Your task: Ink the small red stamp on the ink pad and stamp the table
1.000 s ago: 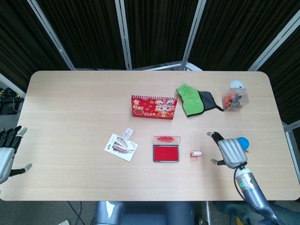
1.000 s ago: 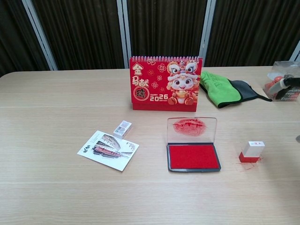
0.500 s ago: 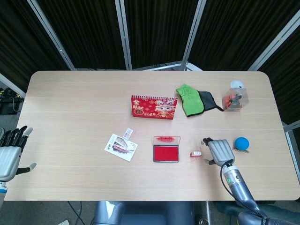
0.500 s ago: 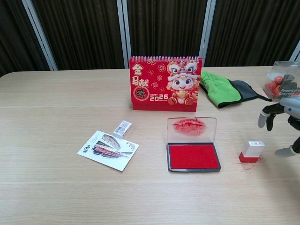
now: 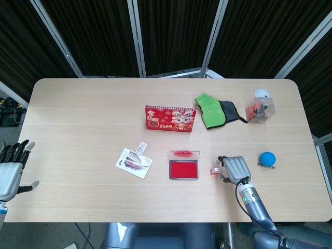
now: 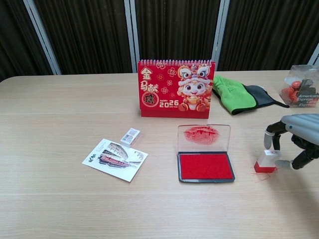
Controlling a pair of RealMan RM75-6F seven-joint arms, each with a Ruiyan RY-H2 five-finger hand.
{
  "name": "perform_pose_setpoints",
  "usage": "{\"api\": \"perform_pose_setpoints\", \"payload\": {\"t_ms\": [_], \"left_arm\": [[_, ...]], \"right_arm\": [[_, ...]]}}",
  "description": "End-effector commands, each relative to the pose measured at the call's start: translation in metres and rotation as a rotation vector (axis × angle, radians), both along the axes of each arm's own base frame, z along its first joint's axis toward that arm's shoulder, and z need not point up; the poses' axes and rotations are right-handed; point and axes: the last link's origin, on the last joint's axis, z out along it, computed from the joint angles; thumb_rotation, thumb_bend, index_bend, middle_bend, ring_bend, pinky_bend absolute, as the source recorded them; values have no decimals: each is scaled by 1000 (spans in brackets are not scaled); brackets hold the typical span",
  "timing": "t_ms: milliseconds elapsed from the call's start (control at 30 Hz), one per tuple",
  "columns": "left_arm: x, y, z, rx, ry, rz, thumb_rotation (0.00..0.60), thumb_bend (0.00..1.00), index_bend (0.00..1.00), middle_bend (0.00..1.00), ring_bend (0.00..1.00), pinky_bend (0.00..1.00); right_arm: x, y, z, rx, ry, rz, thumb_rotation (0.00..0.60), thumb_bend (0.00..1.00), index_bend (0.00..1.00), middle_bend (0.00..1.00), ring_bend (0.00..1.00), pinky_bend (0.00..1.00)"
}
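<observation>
The left hand (image 5: 9,174) shows only in the head view, off the table's (image 5: 78,114) near left edge, fingers spread and holding nothing. On the table a leaflet (image 5: 133,162) lies flat with a small white box (image 5: 142,147) just beyond it; the chest view shows a printed label on the box's top (image 6: 130,135). Farther back stands a red calendar (image 6: 176,89), whose 2026 print is readable in the chest view only. The ink pad (image 6: 206,166) sits open near the middle, its clear lid (image 6: 204,137) upright and smeared red. Right of it stands the stamp (image 6: 266,162), red base on the table, white top. The right hand (image 6: 296,139) is at the stamp: the chest view shows a finger over its top and the thumb beside its base, but I cannot tell whether they grip it. The head view shows most of the stamp between the fingers. A green and grey cloth (image 5: 218,111), a clear box (image 5: 261,108) and a blue ball (image 5: 267,158) lie far right; the ball is outside the chest view
</observation>
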Motion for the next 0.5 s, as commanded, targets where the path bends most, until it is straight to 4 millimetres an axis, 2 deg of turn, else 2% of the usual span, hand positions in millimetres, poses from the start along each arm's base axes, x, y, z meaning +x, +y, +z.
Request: {"api": "perform_pose_setpoints", "payload": {"t_ms": [33,500], "left_arm": [[0,0,0,0,1,2,600,0,0,0,0,0],[0,0,-1,-1,6,3,600,0,0,0,0,0]], "right_arm": [[0,-1,-1,-1,0,1,600,279,413,461,891,1000],[1,-5,-4,13,-21,-20,600,307,453,503,891,1000]]}}
